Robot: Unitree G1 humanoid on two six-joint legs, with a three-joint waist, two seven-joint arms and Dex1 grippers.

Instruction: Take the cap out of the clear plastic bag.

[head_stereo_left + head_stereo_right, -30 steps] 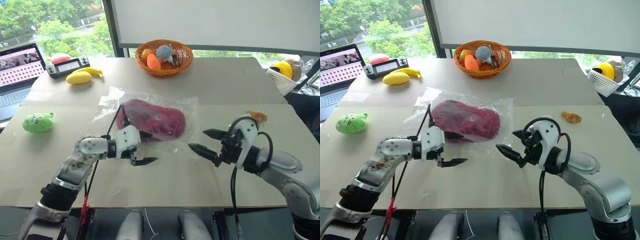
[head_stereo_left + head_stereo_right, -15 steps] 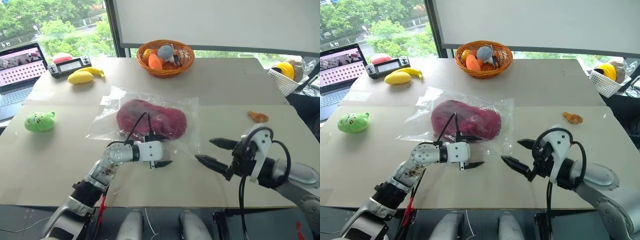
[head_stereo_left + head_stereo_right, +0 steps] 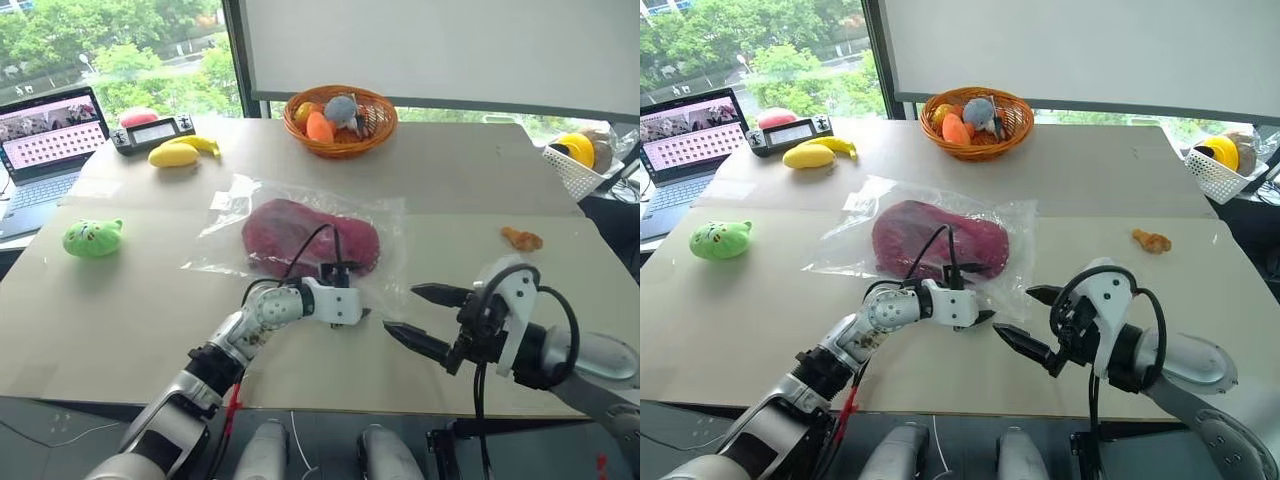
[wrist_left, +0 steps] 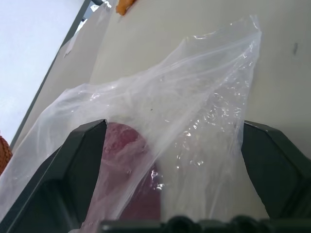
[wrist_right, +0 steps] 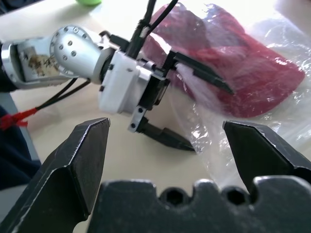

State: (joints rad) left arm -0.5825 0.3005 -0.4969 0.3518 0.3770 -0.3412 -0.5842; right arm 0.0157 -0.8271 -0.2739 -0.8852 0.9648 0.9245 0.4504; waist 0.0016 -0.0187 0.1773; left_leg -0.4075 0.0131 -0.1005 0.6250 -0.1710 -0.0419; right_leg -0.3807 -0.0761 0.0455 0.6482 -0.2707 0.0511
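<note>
The left claw has two black tapered fingers on a white block, behind a silver screw-studded joint. Black cables loop over both wrists; the right claw sits on a white housing.

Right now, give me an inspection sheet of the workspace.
Surface: pale table, seam across the middle.
Job's things: cap lies inside the clear plastic bag, mid-table.
Clutter: wicker basket of toys, banana, green plush, orange toy, laptop, controller, white basket.
Grippers: left gripper, jaws open around the bag's near edge; right gripper, jaws open, off the bag.
Cables: black loops on both wrists.
Surroundings: window, trees outside.
</note>
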